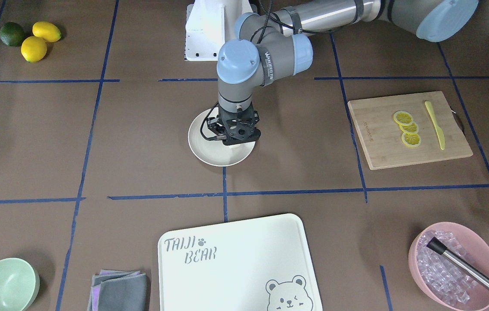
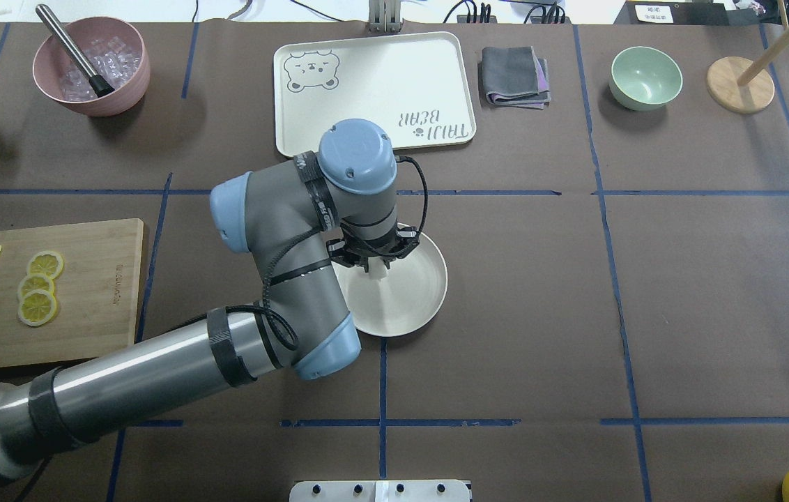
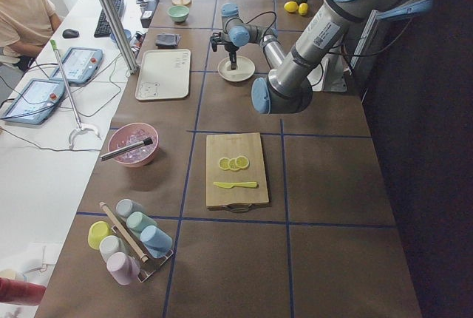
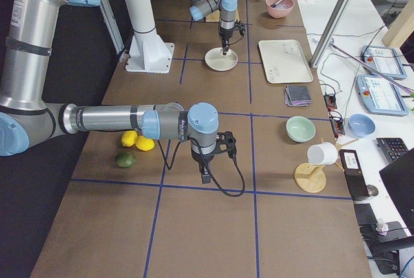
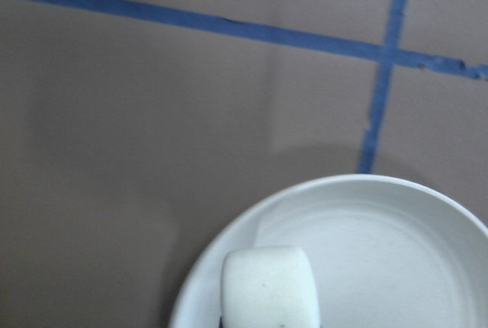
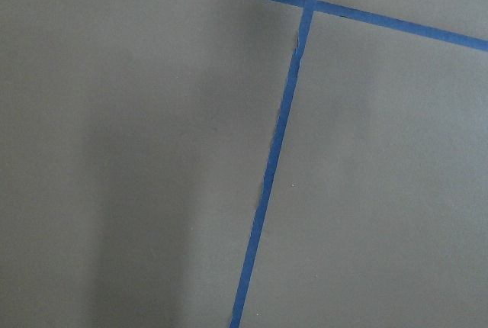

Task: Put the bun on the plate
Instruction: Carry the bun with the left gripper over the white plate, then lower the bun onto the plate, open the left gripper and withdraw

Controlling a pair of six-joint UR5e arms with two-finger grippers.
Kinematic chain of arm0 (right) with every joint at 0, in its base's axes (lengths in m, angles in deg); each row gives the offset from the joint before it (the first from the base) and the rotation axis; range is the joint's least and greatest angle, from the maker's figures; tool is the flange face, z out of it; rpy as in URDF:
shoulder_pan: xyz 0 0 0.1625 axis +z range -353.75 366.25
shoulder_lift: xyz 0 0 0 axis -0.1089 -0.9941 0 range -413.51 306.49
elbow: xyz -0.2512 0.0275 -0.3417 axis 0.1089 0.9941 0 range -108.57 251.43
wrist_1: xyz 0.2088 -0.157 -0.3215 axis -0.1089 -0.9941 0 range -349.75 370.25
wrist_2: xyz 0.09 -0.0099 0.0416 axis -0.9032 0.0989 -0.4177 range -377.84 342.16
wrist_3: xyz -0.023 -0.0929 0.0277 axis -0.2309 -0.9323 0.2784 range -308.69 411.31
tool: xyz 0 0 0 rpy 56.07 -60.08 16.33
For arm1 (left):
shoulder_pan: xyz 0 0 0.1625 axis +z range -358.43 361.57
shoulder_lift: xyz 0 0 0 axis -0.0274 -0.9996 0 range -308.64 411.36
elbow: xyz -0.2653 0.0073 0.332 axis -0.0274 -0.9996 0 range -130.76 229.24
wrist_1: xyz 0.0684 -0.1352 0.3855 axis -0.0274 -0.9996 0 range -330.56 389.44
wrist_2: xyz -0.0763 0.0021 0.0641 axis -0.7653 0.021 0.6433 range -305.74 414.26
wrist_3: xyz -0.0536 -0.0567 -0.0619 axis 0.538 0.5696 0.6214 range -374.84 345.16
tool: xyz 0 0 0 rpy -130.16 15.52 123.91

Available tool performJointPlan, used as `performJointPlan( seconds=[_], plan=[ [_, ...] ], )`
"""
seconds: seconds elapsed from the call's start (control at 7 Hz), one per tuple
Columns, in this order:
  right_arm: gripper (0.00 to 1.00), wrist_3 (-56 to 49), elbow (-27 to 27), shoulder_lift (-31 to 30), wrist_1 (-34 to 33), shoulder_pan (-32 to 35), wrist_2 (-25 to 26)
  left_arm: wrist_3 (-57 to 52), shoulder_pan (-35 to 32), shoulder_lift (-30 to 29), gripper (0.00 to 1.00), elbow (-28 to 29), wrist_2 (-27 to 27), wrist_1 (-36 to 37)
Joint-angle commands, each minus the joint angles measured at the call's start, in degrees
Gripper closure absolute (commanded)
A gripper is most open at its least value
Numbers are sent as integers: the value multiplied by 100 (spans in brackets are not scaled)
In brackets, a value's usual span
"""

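Note:
The small white bun (image 2: 379, 272) sits between the fingers of my left gripper (image 2: 374, 267), which is shut on it. It is over the far-left inner part of the cream-white plate (image 2: 415, 300) at the table's middle. In the left wrist view the bun (image 5: 271, 288) fills the bottom centre, over the plate (image 5: 381, 252) near its rim. The front-facing view shows the bun (image 1: 236, 146) poking out just under the black gripper, close to the plate (image 1: 207, 151). My right gripper (image 4: 205, 177) points down over bare table near the lemons; I cannot tell whether it is open or shut.
A bamboo board (image 2: 102, 279) with lemon slices (image 2: 37, 287) and a yellow knife lies at the left. A bear tray (image 2: 373, 87), grey cloth (image 2: 514, 75), mint bowl (image 2: 645, 77) and pink ice bowl (image 2: 91, 66) line the far edge.

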Motion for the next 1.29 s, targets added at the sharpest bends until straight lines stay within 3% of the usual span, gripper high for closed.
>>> performJointPlan(
  seconds=[0.0, 0.14, 0.29, 0.43, 0.71, 0.86, 1.0, 1.14],
  plan=[
    [0, 3, 9, 15, -9, 0, -3, 100, 320, -124, 62, 470, 372, -492],
    [0, 3, 9, 24, -9, 0, -3, 109, 320, -132, 58, 453, 372, -493],
    [0, 3, 17, 33, 0, 0, -3, 83, 311, -124, 37, 436, 364, -484],
    [0, 3, 18, 33, -9, 0, -3, 48, 303, -115, 1, 436, 372, -467],
    [0, 3, 18, 33, -9, 0, -3, 30, 145, -106, 0, 226, 320, -405],
    [0, 3, 18, 33, -9, 0, -3, -40, -30, -80, 0, 94, 24, -344],
    [0, 3, 18, 33, 0, 0, -3, -449, -232, 234, 0, -351, -258, -21],
    [0, -6, 44, 33, 0, 0, -3, -1123, -477, 1194, 0, -1408, -478, 243]
  ],
)
